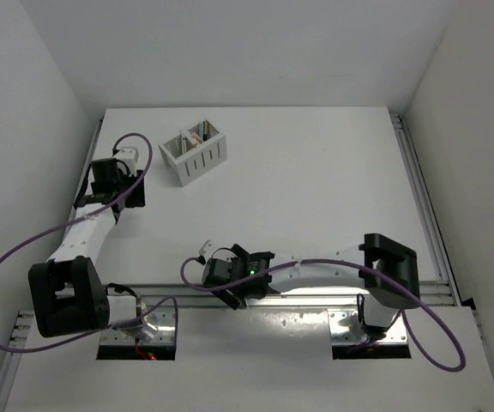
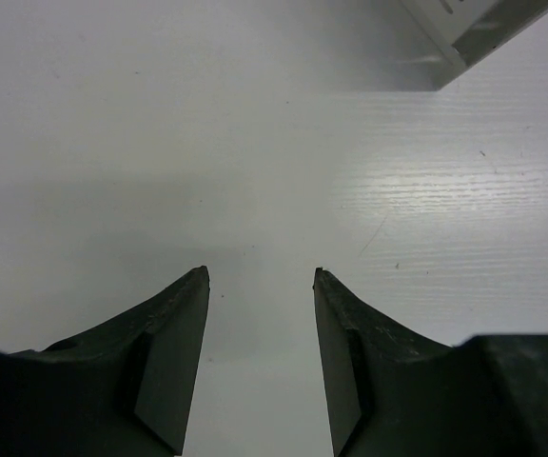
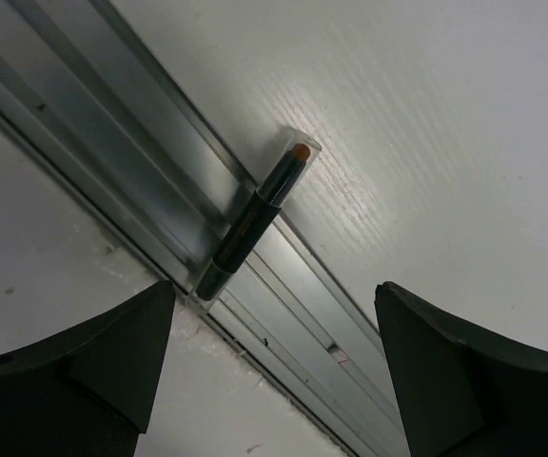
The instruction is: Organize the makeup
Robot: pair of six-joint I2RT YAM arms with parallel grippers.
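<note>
The left claw [image 2: 260, 276] hangs open over the smooth white table [image 2: 112, 143], its two dark pointed fingers apart with nothing between them. At about 2 o'clock from it stands the white box [image 1: 204, 159] with slits in its walls, and thin makeup sticks [image 1: 197, 133] poke up inside. The right claw [image 3: 274, 286] is wide open and grips nothing. Ahead of it one round dark makeup stick [image 3: 255, 219], its clear cap and orange tip pointing to 1 o'clock, lies on the shiny grooved metal rail [image 3: 112, 133].

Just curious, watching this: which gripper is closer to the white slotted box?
Left. The left gripper hangs just left of the white slotted box. The right gripper is far off, over the metal rail at the near edge.
</note>
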